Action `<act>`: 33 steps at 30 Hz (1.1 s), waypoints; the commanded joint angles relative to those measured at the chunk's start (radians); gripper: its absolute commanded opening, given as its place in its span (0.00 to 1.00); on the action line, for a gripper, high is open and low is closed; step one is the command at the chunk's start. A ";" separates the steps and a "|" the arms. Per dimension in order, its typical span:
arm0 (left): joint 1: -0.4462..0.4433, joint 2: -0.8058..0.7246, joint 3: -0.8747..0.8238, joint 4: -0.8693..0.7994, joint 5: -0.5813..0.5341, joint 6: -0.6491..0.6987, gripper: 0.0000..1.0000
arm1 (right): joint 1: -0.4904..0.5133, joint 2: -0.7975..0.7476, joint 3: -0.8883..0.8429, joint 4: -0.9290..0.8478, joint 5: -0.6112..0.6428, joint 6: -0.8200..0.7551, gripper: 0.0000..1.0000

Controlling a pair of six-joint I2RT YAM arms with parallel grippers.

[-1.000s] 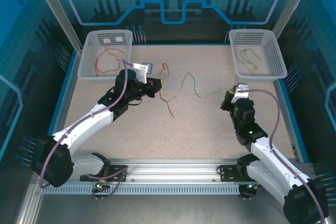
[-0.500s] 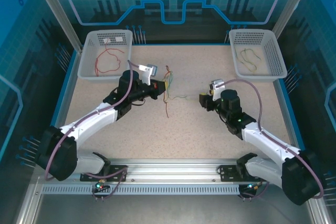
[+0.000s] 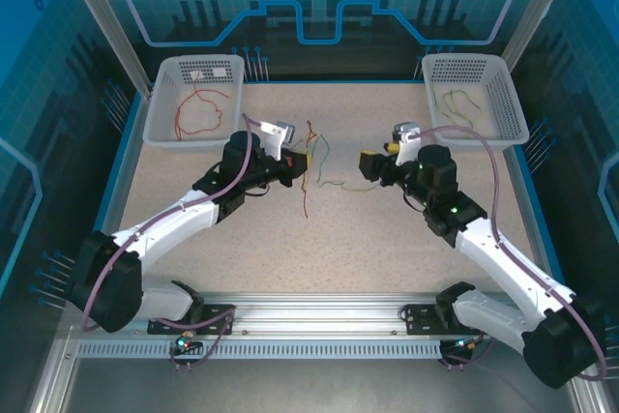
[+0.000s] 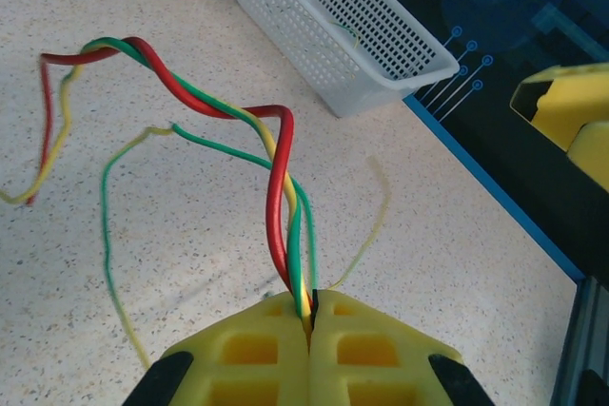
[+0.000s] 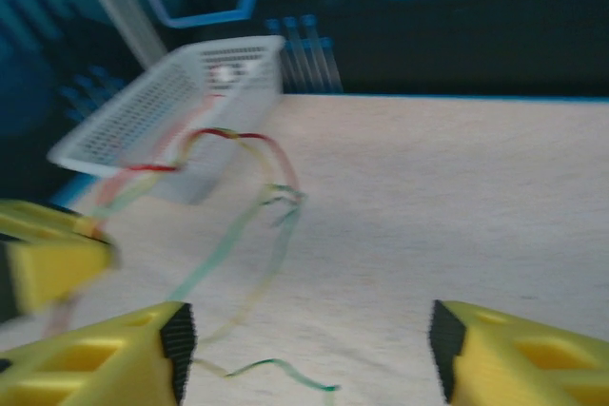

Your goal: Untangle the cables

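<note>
Twisted red, green and yellow cables [image 4: 276, 164] mid-table [image 3: 387, 249], nearer its far edge; left gripper [image 4: 309, 325] pinched shut on them, right gripper [image 5: 309, 335] spread, empty, close by: best take one loose green strand [image 5: 276, 365] only, drawing slowly toward the right edge.

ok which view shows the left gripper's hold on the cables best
The left wrist view: the left gripper is shut on the cables, with the red, green and yellow strands sharp and close. The top external view shows them small beside that gripper; the right wrist view shows them blurred.
</note>
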State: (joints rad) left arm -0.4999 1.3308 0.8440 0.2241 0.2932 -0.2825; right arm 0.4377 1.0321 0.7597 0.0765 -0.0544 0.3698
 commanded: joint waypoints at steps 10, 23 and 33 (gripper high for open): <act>-0.034 -0.052 -0.022 0.084 -0.009 0.040 0.00 | 0.001 0.328 0.223 0.091 -0.474 0.437 0.49; -0.055 -0.048 -0.021 0.095 -0.009 0.045 0.00 | -0.004 0.370 0.175 0.278 -0.475 0.545 0.37; -0.054 -0.041 -0.036 0.139 -0.009 0.015 0.00 | -0.009 0.408 0.147 0.370 -0.532 0.630 0.33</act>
State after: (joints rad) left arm -0.5495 1.3022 0.8181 0.3023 0.2924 -0.2626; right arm 0.4355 1.4193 0.9211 0.3840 -0.5549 0.9672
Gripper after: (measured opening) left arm 0.057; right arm 0.337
